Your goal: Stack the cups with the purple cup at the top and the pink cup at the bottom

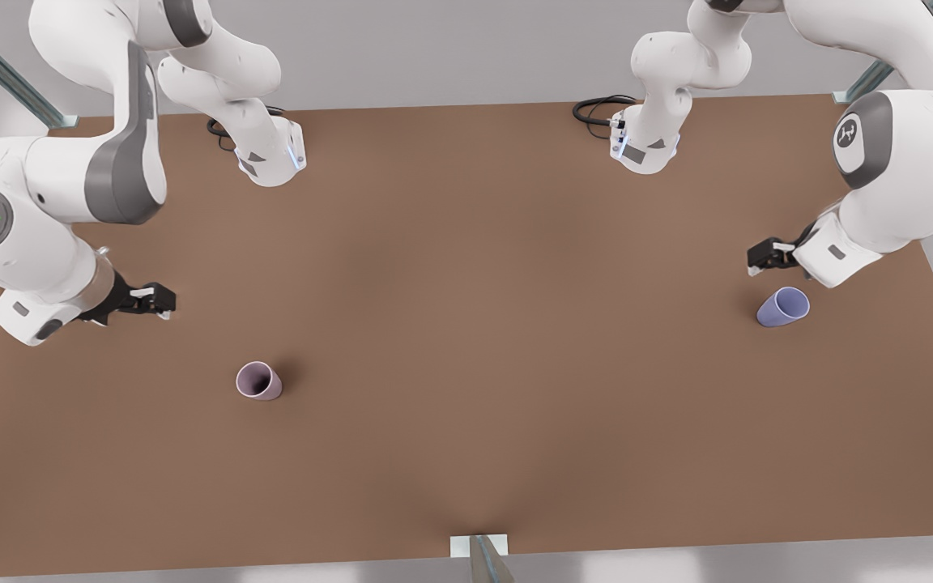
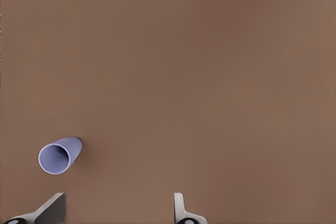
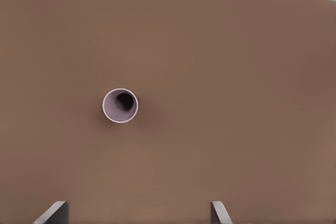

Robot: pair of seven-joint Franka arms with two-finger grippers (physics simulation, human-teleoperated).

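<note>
Nothing of the stacking had been done: the two cups stood well apart on the brown table (image 1: 466,324), each upright with its mouth open to the ceiling, and neither was held.

The small tapered pale dusty pink cup (image 1: 258,380) with the dark inside sat toward the front view's left, near the table's front half. The right gripper (image 1: 160,303), whose wrist camera looked down into that cup (image 3: 120,105), hung above the table just beyond it at the front view's left; its fingers (image 3: 52,212) were spread wide with nothing between them.

The small tapered bluish lavender purple cup (image 1: 783,307) stood near the table's edge on the front view's right. The left gripper (image 1: 762,257) hovered just beside it, a little farther back, and in its wrist view the cup (image 2: 59,155) lay off to one side of the spread, empty fingers (image 2: 50,208) rather than between them.

Everything was judged to be left: the left gripper had yet to line up over the purple cup and close on it, carry it across the table, and lower it into the pink cup, which already stood ready as the base.
</note>
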